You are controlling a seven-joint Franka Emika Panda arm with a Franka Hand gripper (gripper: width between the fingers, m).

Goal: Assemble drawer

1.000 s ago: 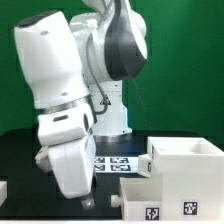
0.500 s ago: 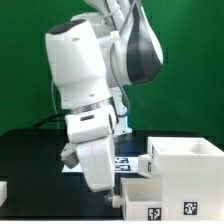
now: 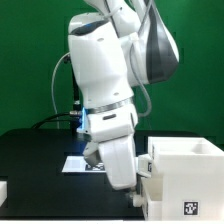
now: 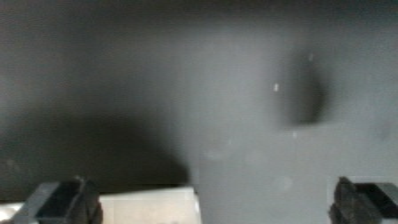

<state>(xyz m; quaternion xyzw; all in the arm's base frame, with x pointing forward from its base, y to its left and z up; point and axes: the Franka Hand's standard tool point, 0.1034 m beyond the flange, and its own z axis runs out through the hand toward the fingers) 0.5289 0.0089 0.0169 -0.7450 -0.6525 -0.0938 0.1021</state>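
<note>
Starting at the exterior view's left edge, a white part lies cut off by the frame, well apart from the housing. Next comes the marker board, its tags partly hidden by the arm, which reaches down just beside the housing. The housing stands open-topped, with its inside in shadow. One square tag marks its front, too small to read. In the blurred wrist view, the gripper has its dark fingers spread wide, grasping nothing.
</note>
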